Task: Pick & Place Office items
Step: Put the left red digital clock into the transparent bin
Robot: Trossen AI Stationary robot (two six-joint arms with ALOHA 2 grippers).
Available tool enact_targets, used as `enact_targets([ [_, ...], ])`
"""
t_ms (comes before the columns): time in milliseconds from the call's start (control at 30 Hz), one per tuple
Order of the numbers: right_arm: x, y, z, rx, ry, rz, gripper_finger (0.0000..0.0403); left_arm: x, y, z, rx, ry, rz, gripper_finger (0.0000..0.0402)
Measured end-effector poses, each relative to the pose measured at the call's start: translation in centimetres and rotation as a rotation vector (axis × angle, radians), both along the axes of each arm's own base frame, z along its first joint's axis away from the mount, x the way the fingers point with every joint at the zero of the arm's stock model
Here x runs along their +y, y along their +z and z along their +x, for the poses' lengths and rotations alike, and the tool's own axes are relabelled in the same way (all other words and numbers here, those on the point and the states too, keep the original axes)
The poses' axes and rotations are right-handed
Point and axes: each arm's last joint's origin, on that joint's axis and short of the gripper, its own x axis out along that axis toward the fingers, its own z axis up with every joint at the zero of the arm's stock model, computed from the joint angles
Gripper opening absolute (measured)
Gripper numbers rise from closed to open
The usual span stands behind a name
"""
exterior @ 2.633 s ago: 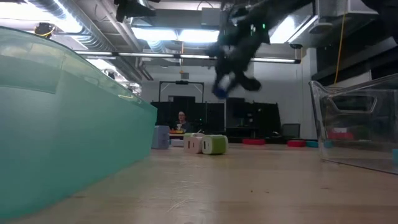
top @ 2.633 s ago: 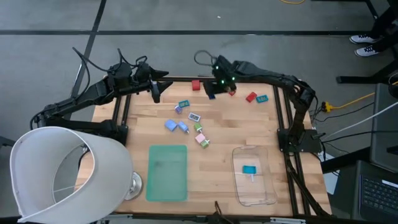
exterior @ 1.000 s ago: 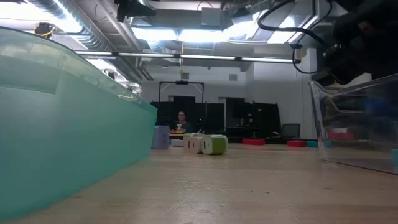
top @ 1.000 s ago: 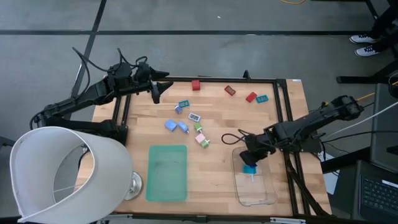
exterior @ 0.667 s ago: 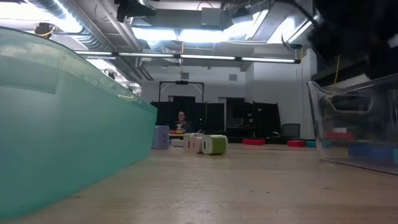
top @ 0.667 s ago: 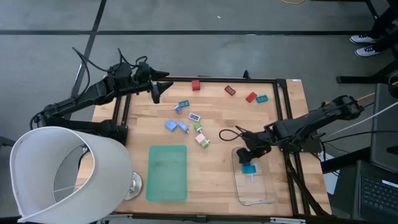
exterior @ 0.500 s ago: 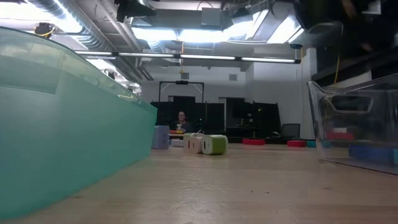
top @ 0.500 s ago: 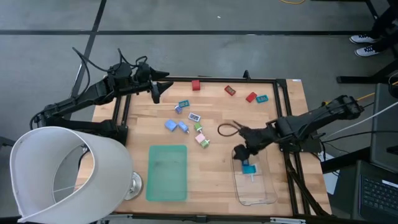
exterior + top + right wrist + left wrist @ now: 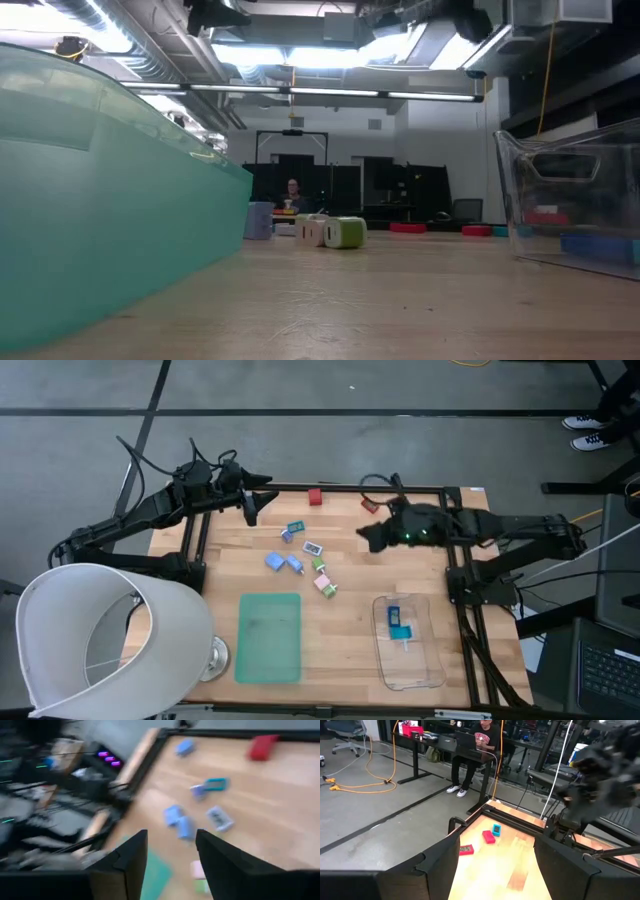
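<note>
The counter [image 9: 340,615] is evenly lit from overhead in the high view, and only soft, short shadows are cast. In the low view, glare is thrown by the ceiling lights [image 9: 300,55], while the green bin [image 9: 100,200] close to the lens is rendered out of focus. The right wrist view is smeared heavily by motion blur. The far arm [image 9: 605,765] is blurred in the left wrist view.
</note>
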Motion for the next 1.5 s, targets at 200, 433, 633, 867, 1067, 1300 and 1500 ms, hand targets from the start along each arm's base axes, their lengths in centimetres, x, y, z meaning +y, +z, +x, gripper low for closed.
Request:
enact_targets([
  [200, -3.3, -0.5, -0.2, 0.072, -0.103, -0.084, 0.0155, 0.0, 0.0, 0.0, 0.0, 0.0, 0.0, 0.0251],
  [433, -7.0, -1.4, -1.4, 0.258, -0.038, -0.173, 0.0134, 0.0, 0.0, 0.0, 0.0, 0.0, 0.001, 0.0251],
  [633, -9.5, -3.7, -2.3, 0.49, 0.032, -0.133, 0.0171, 0.0, 0.0, 0.0, -0.001, 0.0, 0.0, 0.0251],
  [867, -12.8, -6.7, -1.1, 0.649, 0.125, -0.141, 0.0272, 0.0, 0.0, 0.0, -0.001, 0.008, -0.003, 0.0251],
  [1067, -16.1, -10.9, 0.2, 0.791, 0.228, -0.108, 0.0327, 0.0, 0.0, 0.0, -0.02, 0.026, -0.042, 0.0251],
  [1300, -19.1, -14.5, 1.5, 0.798, 0.319, -0.024, 0.0328, 0.1, 0.0, 0.0, -0.033, 0.04, -0.069, 0.0251],
  [1500, -20.6, -13.0, 3.3, 0.771, 0.349, -0.112, 0.0331, 0.0, -0.3, -0.1, -0.026, 0.05, -0.118, 0.0251],
])
